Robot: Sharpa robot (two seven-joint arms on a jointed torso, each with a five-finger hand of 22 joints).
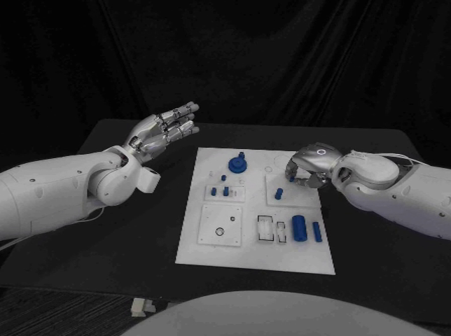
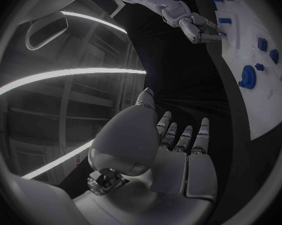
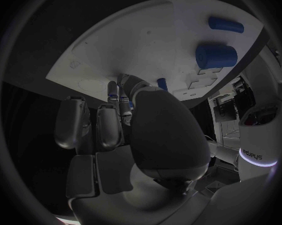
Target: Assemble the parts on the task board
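Head view of the black tabletop (image 1: pixel 387 259) with the white task board (image 1: pixel 255 210) at its centre. The left hand (image 1: pixel 163 130) is raised above the tabletop, well apart from the board's left edge; its fingers (image 1: pixel 181 112) are spread and released, grasping nothing, as the left wrist view confirms (image 2: pixel 178 150). The right hand (image 1: pixel 311 168) is lowered over the board's right edge with its fingers (image 1: pixel 304 180) curled down toward the board surface. In the right wrist view the fingertips (image 3: pixel 120 92) reach the board just beside a small blue peg (image 3: pixel 161 84); whether they pinch a part or merely touch the board cannot be told. Just beside the right fingers, toward the board's middle, stands a small upright blue part (image 1: pixel 279 192). Farther from those fingers, near the board's far edge, sits a round blue gear part (image 1: pixel 237 165) with a short stem, and two small blue pegs (image 1: pixel 220 190) lie between it and the board's left edge. Toward the near edge, well apart from both hands, lie a large blue cylinder (image 1: pixel 299 228) and, just beside it, a slimmer blue cylinder (image 1: pixel 317 232); beside these are pale rectangular recesses (image 1: pixel 266 228) and a square plate with a round hole (image 1: pixel 220 229).
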